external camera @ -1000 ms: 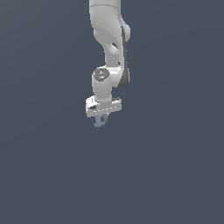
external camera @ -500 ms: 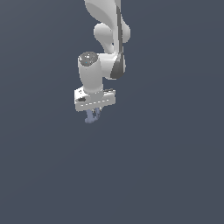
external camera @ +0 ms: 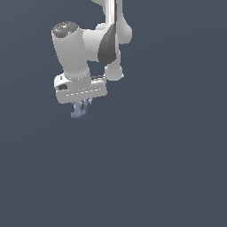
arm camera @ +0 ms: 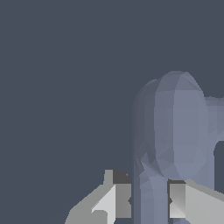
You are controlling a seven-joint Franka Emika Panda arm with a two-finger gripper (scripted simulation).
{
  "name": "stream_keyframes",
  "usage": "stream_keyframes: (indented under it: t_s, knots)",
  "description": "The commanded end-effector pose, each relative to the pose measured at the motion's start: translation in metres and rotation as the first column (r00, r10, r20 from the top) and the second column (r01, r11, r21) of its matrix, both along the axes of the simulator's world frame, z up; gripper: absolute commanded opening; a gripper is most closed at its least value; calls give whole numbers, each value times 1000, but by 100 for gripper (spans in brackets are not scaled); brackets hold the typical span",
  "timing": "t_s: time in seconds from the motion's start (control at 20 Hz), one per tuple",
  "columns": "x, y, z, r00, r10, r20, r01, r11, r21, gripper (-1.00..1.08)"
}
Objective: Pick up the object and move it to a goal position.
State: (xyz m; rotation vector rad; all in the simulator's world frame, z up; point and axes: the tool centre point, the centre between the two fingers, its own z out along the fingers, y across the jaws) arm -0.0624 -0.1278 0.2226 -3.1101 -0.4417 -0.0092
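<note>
From my station I see 1 arm (external camera: pixel 88 44) hanging into a flat, dark blue-grey scene. Working across the exterior view from its left: the big white wrist housing sits toward the exterior view's left, its round cap tilted up and toward the camera, and below it is the white gripper block, slightly tilted. To the exterior view's right of the housing I see a dark grey joint section and a rounded white link, and the upper arm runs out of the top of the frame.

Under the block, the gripper (external camera: pixel 81 105) points downward. The object (external camera: pixel 78 111), a small periwinkle piece, hangs between the 2 short fingers, with its lower end curling toward the exterior view's left below the fingertips. It is clear of any surface I can make out; around it I see only the plain background.

On the wrist view, the object (arm camera: pixel 173 131) fills much of the frame as a rounded, faceted lavender-blue lobe with a narrower stem, and a stub runs off the frame edge. The 2 fingers (arm camera: pixel 117 201) are pressed against that stem, 1 on each side, with no gap showing between pad and stem. So I read the fingers as closed and gripping the object.
</note>
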Motion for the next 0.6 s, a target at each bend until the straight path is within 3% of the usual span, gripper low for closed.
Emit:
stream_keyframes:
  t_s: [0.0, 0.55]
  knots:
    - [6, -12, 23, 1000, 0, -2, 0, 1000, 0, -100]
    - [30, -49, 97, 1000, 0, -4, 0, 1000, -1, -100]
